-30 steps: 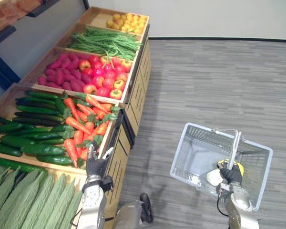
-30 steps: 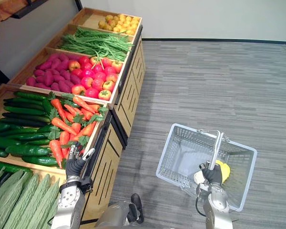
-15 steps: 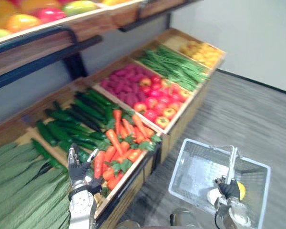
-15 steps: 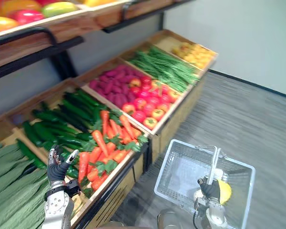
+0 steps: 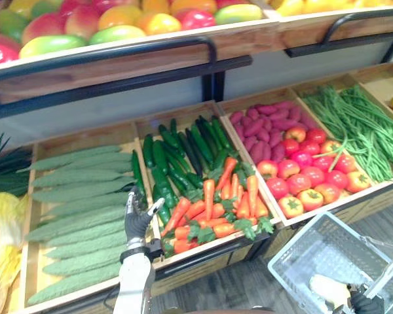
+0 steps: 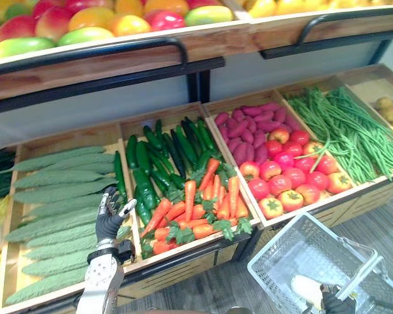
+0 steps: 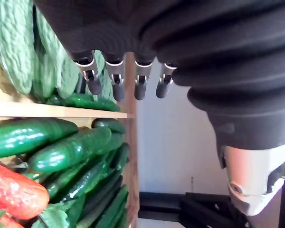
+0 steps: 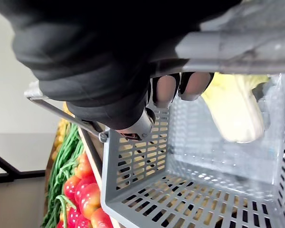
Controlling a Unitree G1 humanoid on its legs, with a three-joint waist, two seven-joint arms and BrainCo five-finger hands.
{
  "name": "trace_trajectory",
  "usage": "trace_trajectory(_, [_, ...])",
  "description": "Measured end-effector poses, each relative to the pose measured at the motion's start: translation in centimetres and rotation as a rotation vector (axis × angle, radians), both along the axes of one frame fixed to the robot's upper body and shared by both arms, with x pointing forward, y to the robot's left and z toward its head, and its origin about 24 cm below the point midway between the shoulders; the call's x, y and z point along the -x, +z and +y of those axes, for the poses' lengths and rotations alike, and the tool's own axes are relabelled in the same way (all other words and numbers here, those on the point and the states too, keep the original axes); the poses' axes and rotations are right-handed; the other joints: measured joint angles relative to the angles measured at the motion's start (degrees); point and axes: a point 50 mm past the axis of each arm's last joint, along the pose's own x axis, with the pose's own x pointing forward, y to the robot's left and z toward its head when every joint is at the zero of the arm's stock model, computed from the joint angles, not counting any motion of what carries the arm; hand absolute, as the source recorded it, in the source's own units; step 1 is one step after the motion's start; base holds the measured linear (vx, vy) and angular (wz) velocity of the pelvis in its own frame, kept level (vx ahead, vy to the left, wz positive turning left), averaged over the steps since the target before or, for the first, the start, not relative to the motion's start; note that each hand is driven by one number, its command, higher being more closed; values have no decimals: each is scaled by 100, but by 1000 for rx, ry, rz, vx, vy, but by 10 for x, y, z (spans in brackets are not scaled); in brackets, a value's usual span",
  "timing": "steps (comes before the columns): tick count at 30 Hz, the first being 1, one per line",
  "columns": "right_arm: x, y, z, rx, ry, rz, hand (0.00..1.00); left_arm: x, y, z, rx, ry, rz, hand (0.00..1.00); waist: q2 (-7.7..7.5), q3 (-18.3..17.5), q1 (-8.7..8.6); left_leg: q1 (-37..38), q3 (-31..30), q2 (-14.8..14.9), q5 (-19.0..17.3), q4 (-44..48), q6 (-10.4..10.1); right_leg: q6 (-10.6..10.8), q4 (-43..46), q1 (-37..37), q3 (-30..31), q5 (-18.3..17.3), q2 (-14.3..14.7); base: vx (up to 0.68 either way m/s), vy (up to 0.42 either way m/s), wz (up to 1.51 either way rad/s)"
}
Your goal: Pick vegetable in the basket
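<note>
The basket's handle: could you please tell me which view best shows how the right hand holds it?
The right wrist view: the right hand is curled round the grey handle above the basket. The eye views show the hand's dark cover low at the edge with a stretch of handle. The left wrist view faces cucumbers.
</note>
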Motion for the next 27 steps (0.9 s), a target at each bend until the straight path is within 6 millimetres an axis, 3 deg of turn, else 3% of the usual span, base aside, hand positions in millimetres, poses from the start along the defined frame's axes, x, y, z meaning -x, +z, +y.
trace_trajectory(5, [1, -13, -2, -35, -32, 34, 100, 11, -14, 8, -41, -12, 74, 0, -96, 15, 12, 51, -50, -241, 189, -461, -42, 22, -154, -87, 340, 81, 27, -83, 35, 9])
trace_trajectory(12, [-14, -32, 3, -89, 20, 82, 100, 13, -21, 14, -154, -97, 128, 0, -8, -59, -16, 199, 36, -362, 659, -1018, 106, 41, -709, -65, 535, 494, 162, 46, 0, -14])
trace_trajectory(18, [-22, -36, 3, -103, 67, 84, 100, -18, -9, 27, -368, -223, 107, 0, -55, -34, -204, 383, -147, -400, 959, -1374, 50, -35, -969, 71, 555, 648, 238, -12, -32, 5])
trace_trajectory(23, [-39, -32, -1, -73, 156, 74, 100, -52, 2, 16, -553, -323, 75, 0, -33, -4, -316, 523, -241, -429, 1323, -1853, -18, -96, -1254, 103, 617, 882, 346, -122, -50, -5])
trace_trajectory(27, [-45, -30, -1, -64, 165, 64, 100, -59, 5, 11, -655, -352, 69, 0, -44, 47, -325, 581, -238, -425, 1465, -2141, -178, -135, -1319, 5, 725, 949, 398, -130, -36, -18])
